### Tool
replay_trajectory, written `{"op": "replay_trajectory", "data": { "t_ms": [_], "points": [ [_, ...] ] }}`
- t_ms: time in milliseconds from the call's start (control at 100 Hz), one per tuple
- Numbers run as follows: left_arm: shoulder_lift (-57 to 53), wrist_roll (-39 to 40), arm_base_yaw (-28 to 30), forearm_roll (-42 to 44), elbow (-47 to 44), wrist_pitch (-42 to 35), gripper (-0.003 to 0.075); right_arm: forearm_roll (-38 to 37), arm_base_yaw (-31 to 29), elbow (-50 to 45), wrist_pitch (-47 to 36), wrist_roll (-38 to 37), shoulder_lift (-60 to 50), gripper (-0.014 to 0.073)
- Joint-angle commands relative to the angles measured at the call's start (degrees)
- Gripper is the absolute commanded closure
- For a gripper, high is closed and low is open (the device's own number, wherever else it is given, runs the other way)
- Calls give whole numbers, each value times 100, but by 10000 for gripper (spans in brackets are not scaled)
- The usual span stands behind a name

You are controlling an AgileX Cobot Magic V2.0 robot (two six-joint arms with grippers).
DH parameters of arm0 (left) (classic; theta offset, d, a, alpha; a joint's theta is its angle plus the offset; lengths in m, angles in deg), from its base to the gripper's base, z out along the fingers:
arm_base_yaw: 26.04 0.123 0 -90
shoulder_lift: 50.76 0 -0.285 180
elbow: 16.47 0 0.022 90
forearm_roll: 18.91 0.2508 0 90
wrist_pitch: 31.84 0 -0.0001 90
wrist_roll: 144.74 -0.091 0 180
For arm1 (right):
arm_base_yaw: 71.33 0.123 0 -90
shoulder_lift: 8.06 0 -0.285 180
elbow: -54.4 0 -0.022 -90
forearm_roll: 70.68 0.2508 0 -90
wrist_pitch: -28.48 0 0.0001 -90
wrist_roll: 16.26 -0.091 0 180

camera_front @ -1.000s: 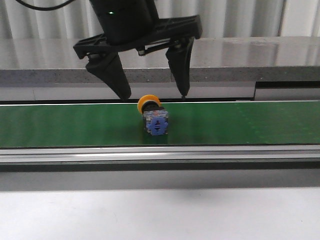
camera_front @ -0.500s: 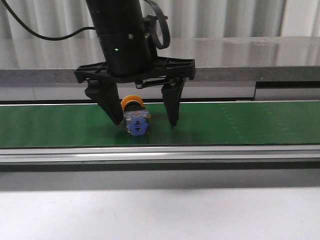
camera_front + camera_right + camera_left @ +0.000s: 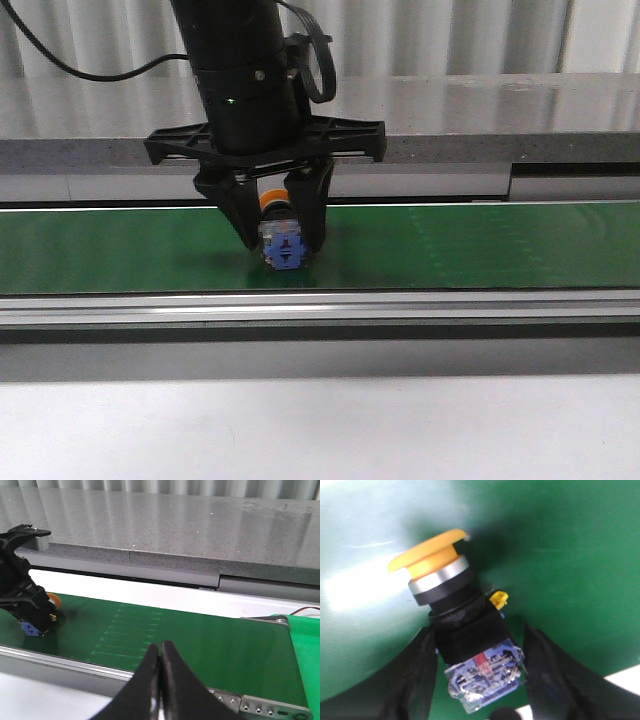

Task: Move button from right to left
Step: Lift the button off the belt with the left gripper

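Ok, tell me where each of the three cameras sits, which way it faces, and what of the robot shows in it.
Front view: on the robot's side, above the green belt, facing forward; it shows the left gripper shut on the button.
Left wrist view: on the left arm, looking down at the button's yellow cap; both fingers flank its blue block.
Right wrist view: on the right arm, looking across the belt; the right gripper is shut and empty.
Shared: right wrist and front views both show the left gripper holding the button.
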Motion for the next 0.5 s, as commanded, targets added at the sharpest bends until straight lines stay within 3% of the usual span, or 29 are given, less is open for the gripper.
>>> {"op": "replay_trajectory", "data": {
  "t_ms": [0,240,490],
  "points": [
    [-447,-82,-43,28,354,101,712,30,1,126,-477,64,64,659],
    [-830,-564,134,292,751,597,712,30,1,126,-477,64,64,659],
    [-1065,-1256,1086,268,753,781,712,30,1,126,-477,64,64,659]
  ]
}}
